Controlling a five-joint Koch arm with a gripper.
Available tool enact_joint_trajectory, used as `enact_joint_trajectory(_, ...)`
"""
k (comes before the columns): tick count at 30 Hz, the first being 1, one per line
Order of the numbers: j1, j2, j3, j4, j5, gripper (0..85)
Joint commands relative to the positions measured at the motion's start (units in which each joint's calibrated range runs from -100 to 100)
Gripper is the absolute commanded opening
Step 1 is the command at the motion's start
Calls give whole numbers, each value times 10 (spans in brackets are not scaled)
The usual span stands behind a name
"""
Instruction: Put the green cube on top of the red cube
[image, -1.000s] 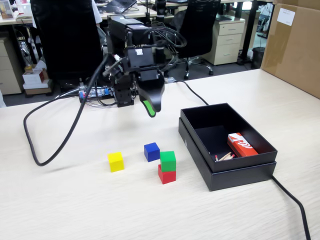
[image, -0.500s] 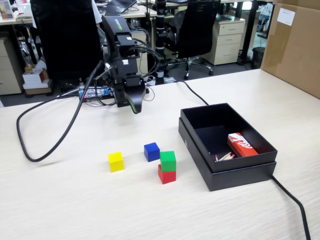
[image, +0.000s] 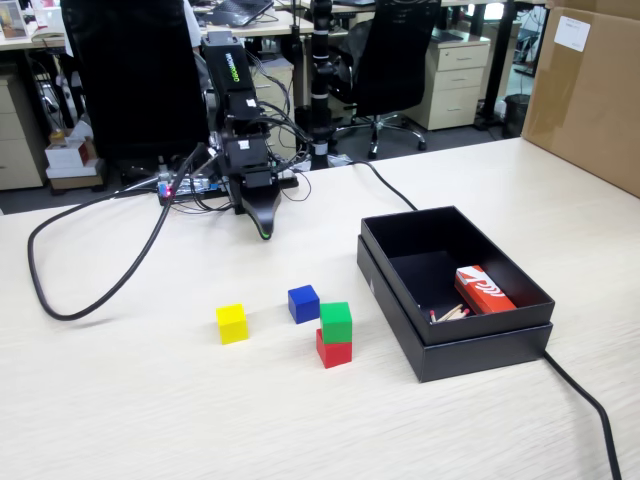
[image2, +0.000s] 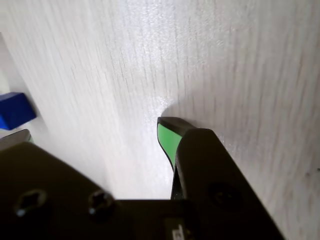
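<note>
In the fixed view the green cube (image: 336, 321) sits on top of the red cube (image: 335, 353) on the light wooden table, just left of the black box. My gripper (image: 263, 231) hangs tip-down near the arm's base at the back, well behind the stack and holding nothing. In the wrist view the gripper (image2: 92, 131) is open. Its green-padded finger (image2: 167, 138) is at the right and the other jaw is at the far left edge, with bare table between them. Neither the green cube nor the red cube shows in the wrist view.
A blue cube (image: 303, 303) stands just behind-left of the stack and shows at the left edge of the wrist view (image2: 14, 110). A yellow cube (image: 231, 323) lies further left. An open black box (image: 520, 312) holds a red-and-white packet (image: 483, 290). A black cable (image: 80, 300) loops at the left.
</note>
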Motion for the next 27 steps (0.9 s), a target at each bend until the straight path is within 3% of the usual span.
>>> enact_joint_trajectory(1, -2, -9, -22, 88, -12, 492)
enact_joint_trajectory(9, 4, -8, -140, 175, -29, 501)
enact_joint_trajectory(17, 9, -15, -148, 178, -53, 485)
enact_joint_trajectory(27, 8, -14, -147, 178, -53, 487)
